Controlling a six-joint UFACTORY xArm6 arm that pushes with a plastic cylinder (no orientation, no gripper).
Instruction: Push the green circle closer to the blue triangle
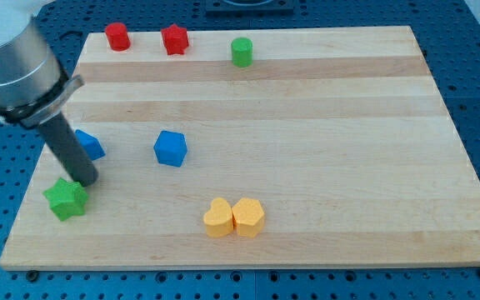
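Yellow blocks [234,217] lowest (my tip [87,181] against green star [65,199])

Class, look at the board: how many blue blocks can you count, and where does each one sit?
2. One blue block lies at the view's left, partly behind the rod, just above my tip. The other blue block sits right of it, near mid-board. None seems hidden.

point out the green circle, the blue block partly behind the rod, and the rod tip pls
green circle [241,52]: camera view, near the view's top; point on its front side.
blue block [91,146]: camera view, left side; point on its visible top face.
my tip [87,180]: camera view; point on the rod's very end, touching the green star [65,198].
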